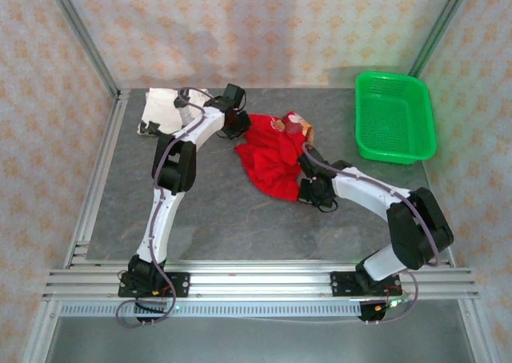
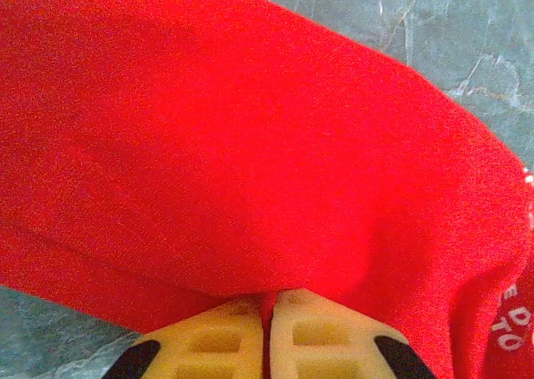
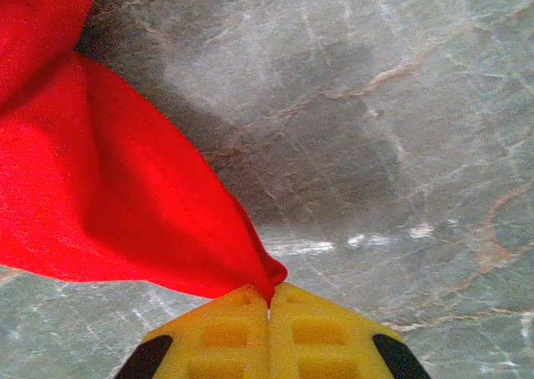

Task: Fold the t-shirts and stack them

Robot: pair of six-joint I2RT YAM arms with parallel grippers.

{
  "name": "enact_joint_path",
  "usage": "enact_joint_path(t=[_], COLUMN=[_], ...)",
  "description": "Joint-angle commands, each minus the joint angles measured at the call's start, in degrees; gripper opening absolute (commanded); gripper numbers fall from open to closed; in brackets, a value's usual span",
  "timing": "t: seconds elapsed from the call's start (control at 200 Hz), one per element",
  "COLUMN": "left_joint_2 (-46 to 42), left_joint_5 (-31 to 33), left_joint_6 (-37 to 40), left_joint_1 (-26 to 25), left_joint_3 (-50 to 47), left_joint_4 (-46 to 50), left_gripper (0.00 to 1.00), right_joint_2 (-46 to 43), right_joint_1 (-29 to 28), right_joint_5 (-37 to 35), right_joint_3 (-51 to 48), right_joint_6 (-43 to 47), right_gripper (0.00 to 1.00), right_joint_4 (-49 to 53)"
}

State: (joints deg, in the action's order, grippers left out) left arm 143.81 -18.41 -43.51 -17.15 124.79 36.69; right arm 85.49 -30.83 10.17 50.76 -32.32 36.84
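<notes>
T-shirts on the grey table (image 1: 216, 219), two of them, well apart. At far left: white t-shirt (image 1: 164, 111) with black markings, folded by the table's far corner. Just right of it: left gripper (image 2: 269, 308), yellow pads (image 2: 217, 341) pressed together on a fold of the red t-shirt (image 1: 270, 159) — pinches the cloth at its far left edge, seen from above. From the left wrist: red fabric spread wide, some white lettering (image 2: 511, 320) at its right edge, bare table at top right. Centre of table: red t-shirt bunched in a heap, brown-and-white print (image 1: 292, 125) facing up at the far end. At the heap's near right side: right gripper (image 3: 269, 300), closed too, clamps a pointed corner of the red cloth — holds that corner clear of the surface, with a shadow on the table beneath. Far right: green basket (image 1: 394, 117), apart from both shirts.
</notes>
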Motion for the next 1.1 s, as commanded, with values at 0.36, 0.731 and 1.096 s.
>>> enact_joint_path(t=[0.36,0.731,1.096], left_joint_2=[-16.65,-27.09,-37.85], left_joint_5=[-1.17,-7.76,-9.88], left_joint_6=[-0.63,0.97,0.82], left_joint_1=[5.00,12.71,22.57], left_joint_3=[-0.43,4.15,8.10], left_joint_4=[-5.75,-4.07,-2.01], left_gripper=[0.00,0.00,0.00], right_joint_2=[-7.47,-8.88,-7.78], right_joint_1=[4.92,14.51,24.21], right_joint_5=[-10.12,-14.11,-2.21], right_joint_3=[2.12,19.63,41.18], right_joint_6=[0.76,8.90,12.81], right_gripper=[0.00,0.00,0.00], right_joint_4=[3.14,4.57,3.93])
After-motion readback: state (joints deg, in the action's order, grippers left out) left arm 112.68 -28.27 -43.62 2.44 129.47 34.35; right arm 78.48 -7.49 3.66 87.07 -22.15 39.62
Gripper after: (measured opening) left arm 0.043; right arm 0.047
